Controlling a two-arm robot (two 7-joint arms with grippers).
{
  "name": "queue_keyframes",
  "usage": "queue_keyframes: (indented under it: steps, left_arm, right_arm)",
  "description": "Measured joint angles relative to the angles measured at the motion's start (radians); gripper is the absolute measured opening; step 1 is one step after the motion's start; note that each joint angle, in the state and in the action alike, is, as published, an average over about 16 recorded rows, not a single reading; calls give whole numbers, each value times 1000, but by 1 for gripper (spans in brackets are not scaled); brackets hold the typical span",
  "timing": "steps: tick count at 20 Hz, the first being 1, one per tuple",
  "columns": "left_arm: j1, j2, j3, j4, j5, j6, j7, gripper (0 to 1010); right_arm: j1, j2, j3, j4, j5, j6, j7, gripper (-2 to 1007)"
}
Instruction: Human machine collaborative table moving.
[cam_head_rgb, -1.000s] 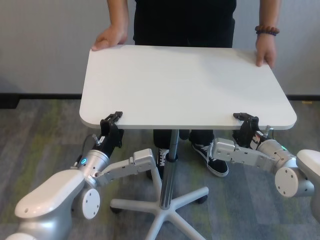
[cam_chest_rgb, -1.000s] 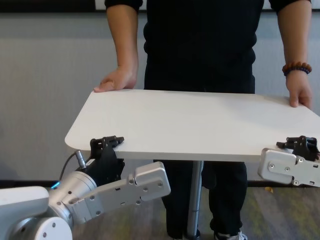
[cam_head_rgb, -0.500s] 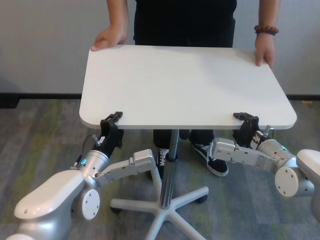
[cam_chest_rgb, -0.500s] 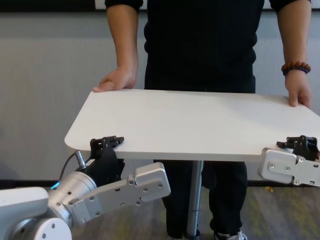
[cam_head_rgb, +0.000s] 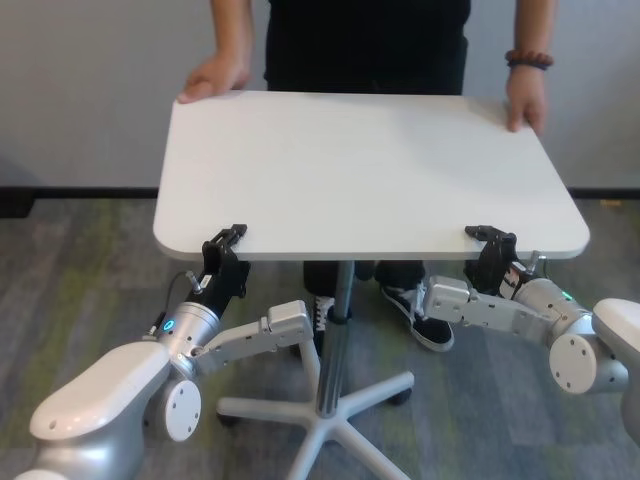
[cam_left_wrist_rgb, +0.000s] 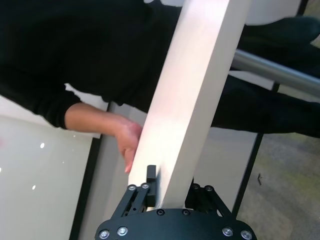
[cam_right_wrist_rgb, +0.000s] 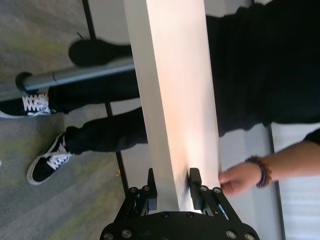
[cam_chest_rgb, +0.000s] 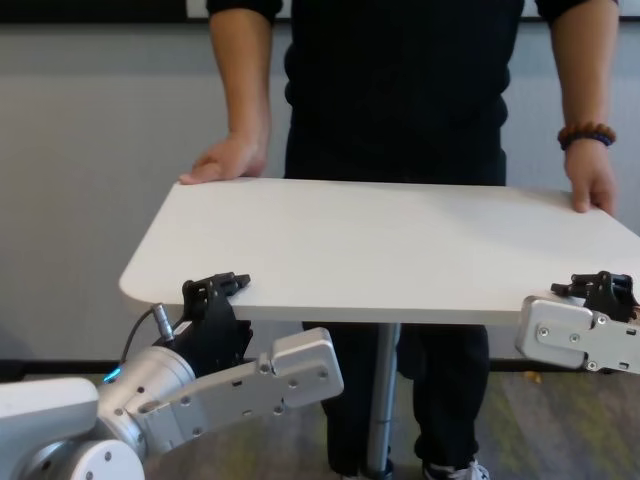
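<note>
The table (cam_head_rgb: 370, 170) stands between robot and human (cam_head_rgb: 365, 45). Left gripper (cam_head_rgb: 226, 242) and right gripper (cam_head_rgb: 490, 238) clamp its near edge; both should move together, keeping the top level.

White tabletop (cam_head_rgb: 370, 170), rounded corners, on single metal pole (cam_head_rgb: 335, 330) over white star base (cam_head_rgb: 325, 415). Base stands on grey-green carpet floor (cam_head_rgb: 80, 260). Nothing loose on top. Person's two hands rest on far corners: one far left (cam_head_rgb: 212, 75), one far right (cam_head_rgb: 525, 98) with beaded bracelet (cam_head_rgb: 527, 60). Person's sneakers (cam_head_rgb: 420, 310) on floor beyond pole.
</note>
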Motion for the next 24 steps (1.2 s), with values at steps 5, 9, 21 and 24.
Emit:
queue_keyframes:
  steps: [5,9,21,24]
  left_arm:
    - [2,0,-1,-1,1,1,0,458]
    - [4,0,-2,-2,1,2,1,594]
    - [93,62,-14,-190,-38,3,-77,938]
    - [147,98,-21,-294,-63,2,-134,976]
  right_arm:
    - [0,0,0,0,0,0,0,470]
    - [0,0,0,0,0,1,1,575]
    - [-54,33,6,-107,11,3,33,921]
    - [-94,56,12,-178,28,-3,62,967]
